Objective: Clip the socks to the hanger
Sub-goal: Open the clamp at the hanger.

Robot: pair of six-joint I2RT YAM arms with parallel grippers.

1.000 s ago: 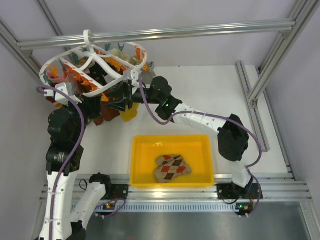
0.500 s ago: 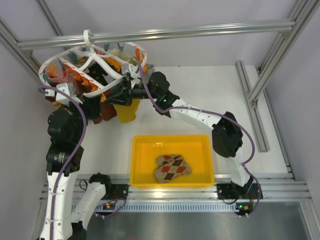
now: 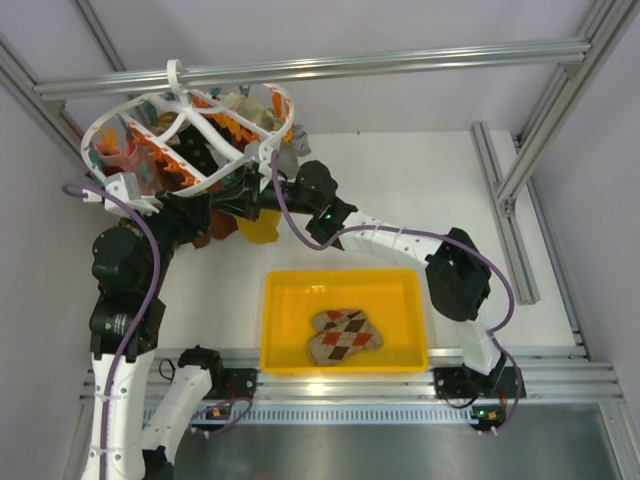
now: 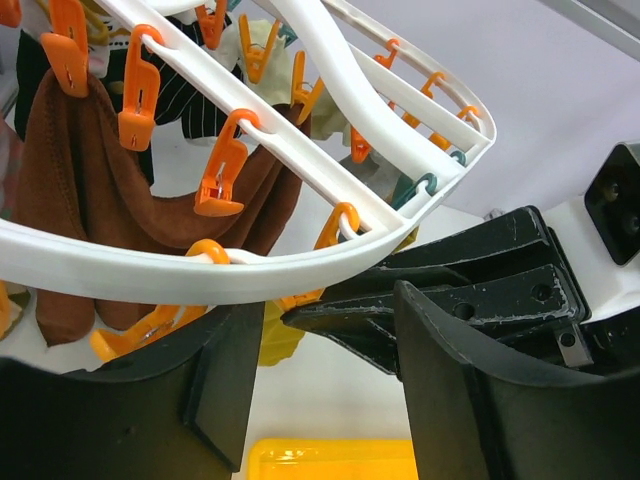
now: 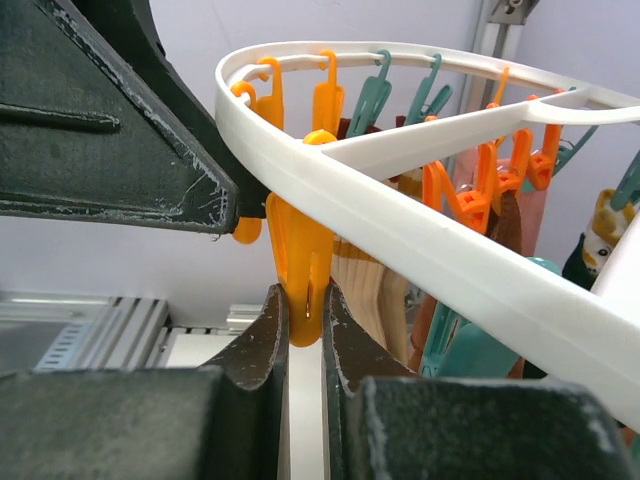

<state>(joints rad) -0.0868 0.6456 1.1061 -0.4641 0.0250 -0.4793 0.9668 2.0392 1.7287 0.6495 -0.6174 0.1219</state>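
Note:
The white round hanger (image 3: 190, 125) hangs from the top bar at the back left, ringed with orange and teal clips. My right gripper (image 5: 298, 322) is shut on an orange clip (image 5: 300, 262) under the hanger rim (image 5: 400, 232). My left gripper (image 4: 320, 400) is open just below the rim (image 4: 200, 272), with nothing between its fingers. A mustard-yellow sock (image 3: 258, 228) hangs below where both grippers meet; its top edge is hidden. It also shows as the yellow sock (image 4: 275, 338) in the left wrist view. A tan argyle sock (image 3: 345, 335) lies in the yellow tray (image 3: 283, 290).
Rust-brown socks (image 4: 80, 200) hang from orange clips on the hanger's left side. A ribbed tan sock (image 5: 372, 285) hangs just behind the pinched clip. Aluminium frame rails (image 3: 515, 200) run along the right and back. My right arm (image 3: 400, 240) reaches across above the tray.
My left gripper has opened and its arm has shifted very slightly to the left. My right gripper has closed onto the orange clip. The yellow sock hangs a little higher.

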